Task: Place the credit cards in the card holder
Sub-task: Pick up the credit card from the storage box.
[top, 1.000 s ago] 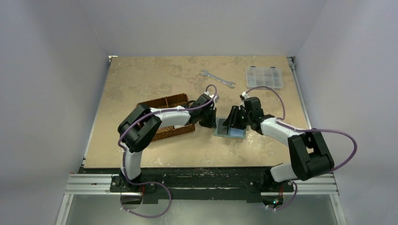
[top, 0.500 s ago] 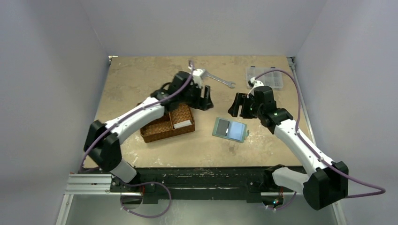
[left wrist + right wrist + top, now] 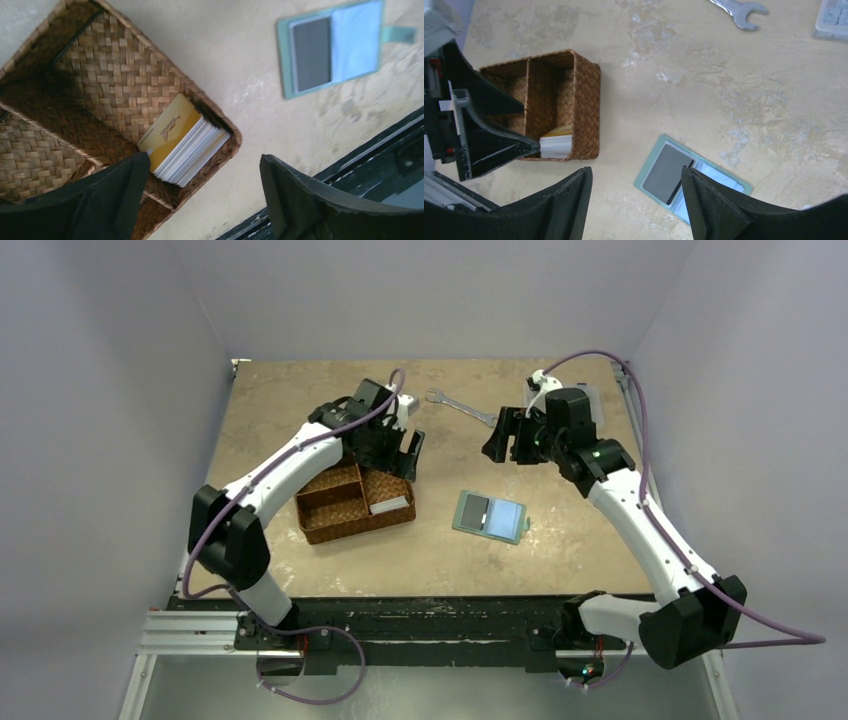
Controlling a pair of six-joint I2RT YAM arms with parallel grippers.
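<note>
Starting left of centre in the overhead view: hovering above the brown woven basket (image 3: 345, 530) with the left gripper (image 3: 408, 458), jaws spread wide, clutching nothing. Down in the basket's rightmost compartment, spotting the credit cards (image 3: 390, 503) in a leaning stack, orange-yellow one on the outside, white edges behind it. Moving to centre: finding the card holder (image 3: 490, 516) open flat on the table (image 3: 280, 410), apart from the basket, with a black card (image 3: 475, 508) on its left half and a blue-grey pocket on its right; tucked in or just resting, cannot tell. Up right: hanging well above the table with the right gripper (image 3: 505, 445), jaws parted and empty, near a wrench (image 3: 462, 408)
</note>
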